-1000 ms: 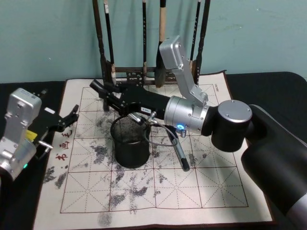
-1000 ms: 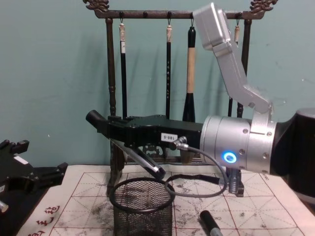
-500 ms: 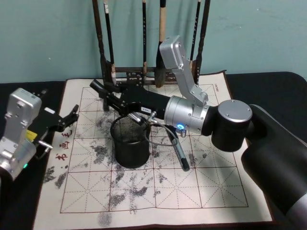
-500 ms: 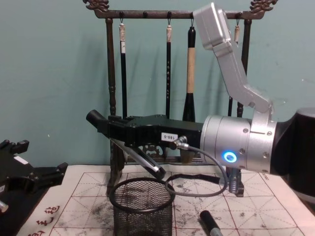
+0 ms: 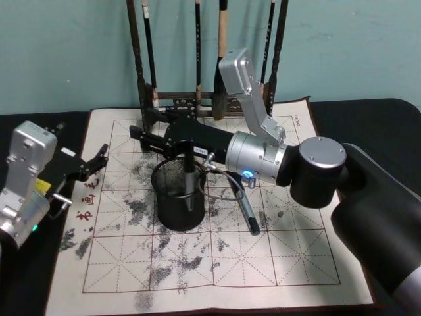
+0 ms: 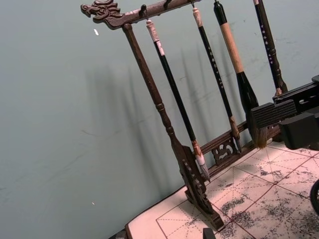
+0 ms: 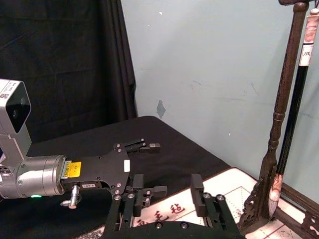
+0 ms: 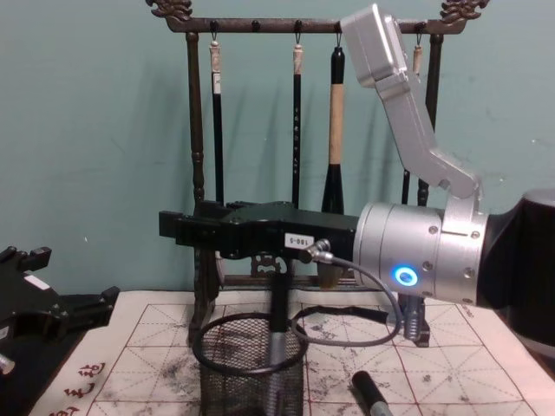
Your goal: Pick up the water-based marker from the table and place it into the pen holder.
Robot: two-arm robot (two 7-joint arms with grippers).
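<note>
The water-based marker, dark with a grey lower part, stands nearly upright inside the pen holder, a black wire-mesh cup on the ink-stained felt. In the chest view the marker rises through the holder's rim. My right gripper hovers just above and behind the holder, open, with nothing between its fingers; from the chest it shows side-on. My left gripper rests at the felt's left edge, open and empty.
A second dark pen lies on the felt right of the holder, under my right forearm. The tall wooden brush rack with hanging brushes stands at the felt's back edge. A grey cable loops beside the holder.
My right gripper has opened. The marker, held tilted over the holder before, has dropped and now stands in the pen holder. The left arm has not moved.
</note>
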